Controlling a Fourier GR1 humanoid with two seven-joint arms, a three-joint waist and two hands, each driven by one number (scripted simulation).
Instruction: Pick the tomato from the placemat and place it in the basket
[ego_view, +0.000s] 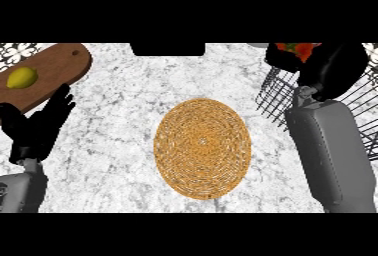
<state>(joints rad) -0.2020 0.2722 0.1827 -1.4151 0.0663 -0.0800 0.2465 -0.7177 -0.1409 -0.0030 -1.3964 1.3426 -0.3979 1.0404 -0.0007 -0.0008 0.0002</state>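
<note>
At two o'clock, the black right hand (319, 59) curls around a red tomato (297, 50) over the dark wire basket (275, 92). The oval woven straw placemat (202, 148) lies centre on the speckled marble counter (118, 145). The left hand (40, 122) rests at nine o'clock, fingers straight.

No text, label, brand, number or sign can be read anywhere: none is seen on the round woven straw placemat (202, 148), the dark wire basket (275, 95) or the brown wooden board (57, 65).

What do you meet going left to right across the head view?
Open black left hand and yellow lemon on the brown wooden cutting board → round woven orange placemat → black right hand curled round the red tomato over the black wire basket.
</note>
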